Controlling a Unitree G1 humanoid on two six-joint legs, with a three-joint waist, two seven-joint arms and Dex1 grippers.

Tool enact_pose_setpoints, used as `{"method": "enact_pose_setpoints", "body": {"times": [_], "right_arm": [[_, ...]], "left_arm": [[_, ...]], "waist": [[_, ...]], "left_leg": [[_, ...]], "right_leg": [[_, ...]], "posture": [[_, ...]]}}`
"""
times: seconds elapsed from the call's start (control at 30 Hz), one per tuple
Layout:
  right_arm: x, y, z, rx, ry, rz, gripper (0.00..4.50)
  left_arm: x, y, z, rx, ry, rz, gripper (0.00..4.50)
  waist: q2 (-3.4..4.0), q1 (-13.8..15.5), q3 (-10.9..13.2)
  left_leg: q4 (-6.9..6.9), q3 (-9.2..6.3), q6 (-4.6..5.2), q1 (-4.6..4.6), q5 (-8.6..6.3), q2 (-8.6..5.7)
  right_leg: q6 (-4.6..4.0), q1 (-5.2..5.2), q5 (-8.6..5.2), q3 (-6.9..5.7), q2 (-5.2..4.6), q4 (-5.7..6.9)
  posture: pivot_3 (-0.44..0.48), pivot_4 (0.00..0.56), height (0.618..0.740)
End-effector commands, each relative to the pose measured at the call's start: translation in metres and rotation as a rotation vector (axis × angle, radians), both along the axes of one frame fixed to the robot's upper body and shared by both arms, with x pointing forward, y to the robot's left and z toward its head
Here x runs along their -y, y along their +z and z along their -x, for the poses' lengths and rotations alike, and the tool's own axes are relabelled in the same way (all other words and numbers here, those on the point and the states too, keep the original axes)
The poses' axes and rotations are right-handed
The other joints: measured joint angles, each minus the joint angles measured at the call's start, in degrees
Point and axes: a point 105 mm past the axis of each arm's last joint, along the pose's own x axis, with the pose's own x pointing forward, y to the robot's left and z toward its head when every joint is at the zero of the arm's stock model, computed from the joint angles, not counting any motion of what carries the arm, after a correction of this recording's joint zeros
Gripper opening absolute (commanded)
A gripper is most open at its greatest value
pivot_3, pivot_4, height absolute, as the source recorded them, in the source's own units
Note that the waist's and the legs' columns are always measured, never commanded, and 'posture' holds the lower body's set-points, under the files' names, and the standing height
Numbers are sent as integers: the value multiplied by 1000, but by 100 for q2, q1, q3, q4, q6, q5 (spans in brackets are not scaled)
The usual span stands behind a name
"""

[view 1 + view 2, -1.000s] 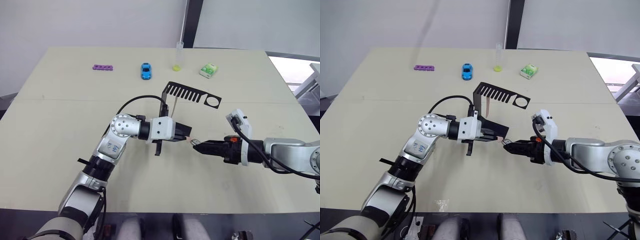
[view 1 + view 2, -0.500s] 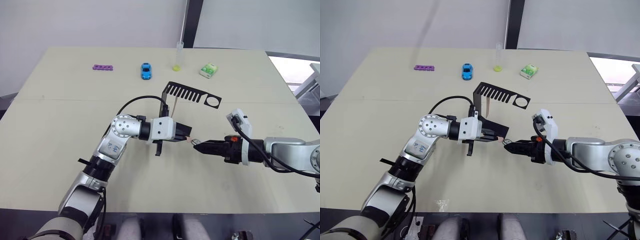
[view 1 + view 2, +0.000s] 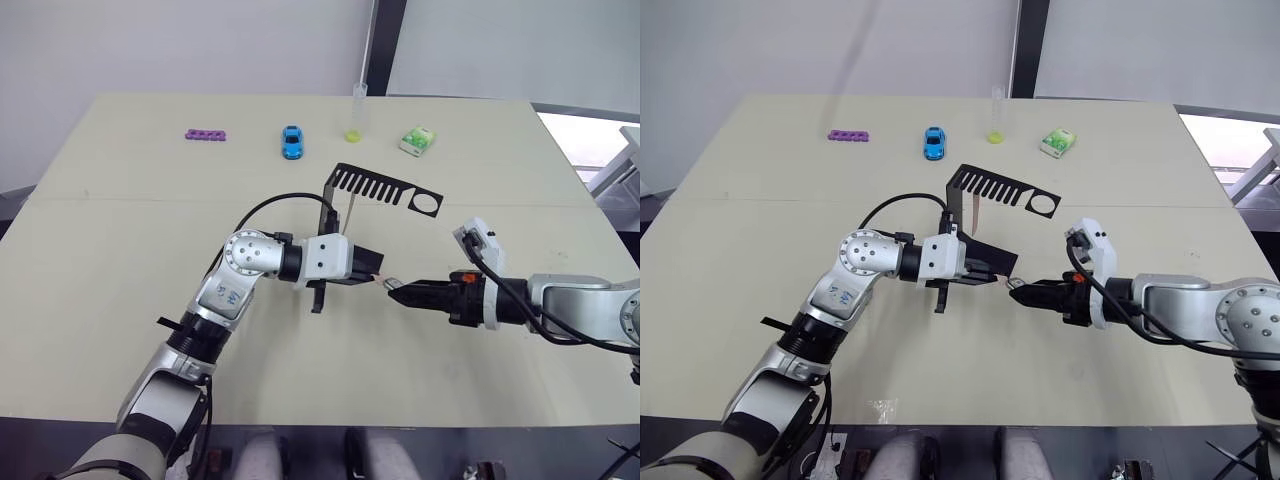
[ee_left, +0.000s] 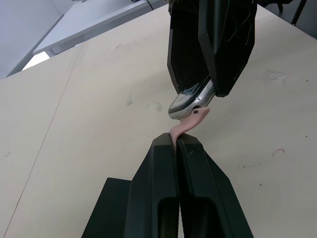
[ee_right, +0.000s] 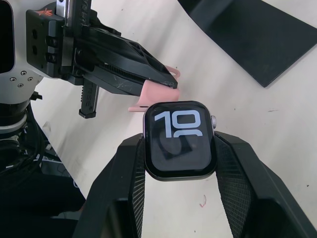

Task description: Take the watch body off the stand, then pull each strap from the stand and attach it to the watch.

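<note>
Head views showed the stand on the desk, one strap hanging from it. Left wrist: left pincer clamped the other strap, touching the watch. Right wrist: right pincer gripped the watch; attachment looked unfinished.

Left fingers hide most of the strap.

Bright, even, diffuse light; the desk carries only soft, faint shadows. Daylight glares white at the right edge. Head views sharp; wrist views slightly soft up close.
</note>
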Motion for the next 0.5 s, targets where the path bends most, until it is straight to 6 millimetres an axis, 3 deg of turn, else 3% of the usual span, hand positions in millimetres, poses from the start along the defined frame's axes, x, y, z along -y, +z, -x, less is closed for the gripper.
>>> {"method": "enact_pose_setpoints", "body": {"times": [0.03,0.5], "right_arm": [[-9,20,2,71,44,-58,1522],[-11,25,0,90,35,-61,1522]], "left_arm": [[18,12,18,59,-96,30,0],[21,10,15,54,-72,32,0]], "waist": [[0,0,0],[0,3,0]], "left_leg": [[0,0,0,0,0,0],[0,-1,0,-1,0,0]], "right_leg": [[0,0,0,0,0,0],[0,0,0,0,0,0]], "posture": [[0,150,740],[0,150,740]]}}
